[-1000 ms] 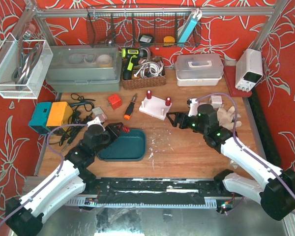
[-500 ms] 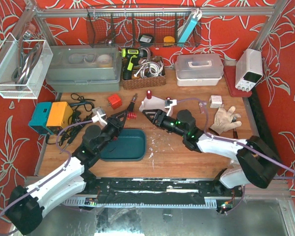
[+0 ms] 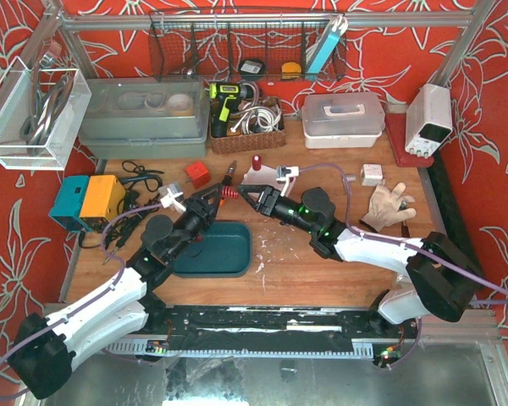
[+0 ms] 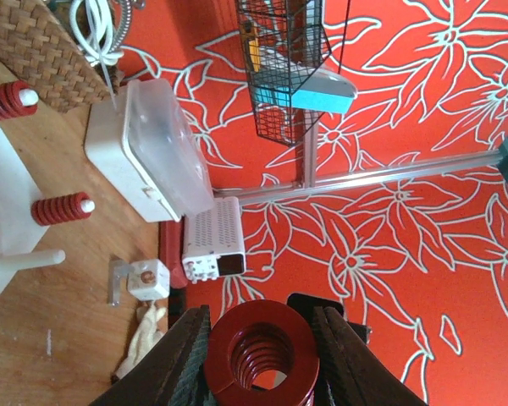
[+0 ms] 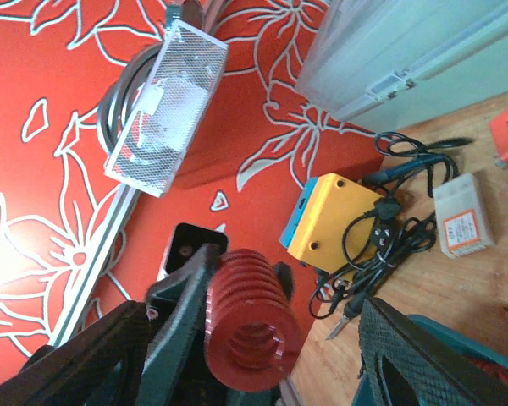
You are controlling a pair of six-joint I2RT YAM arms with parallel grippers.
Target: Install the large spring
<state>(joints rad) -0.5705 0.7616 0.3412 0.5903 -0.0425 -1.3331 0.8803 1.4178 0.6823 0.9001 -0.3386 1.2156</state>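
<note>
Left hand [image 3: 218, 197] clamps the spring [image 3: 227, 197] above the desk [image 3: 322, 262], midway between its side edges; right hand [image 3: 247, 198] gapes wide just beside it. A mistimed handover could drop it into the tray [image 3: 224, 254], or the hands could clash.

No writing can be read anywhere; the print on the small grey box's label [image 5: 463, 222] is too blurred.

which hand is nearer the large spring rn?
Left. The left hand is shut on the large spring; the right hand is open, facing it from close by, not gripping.
</note>
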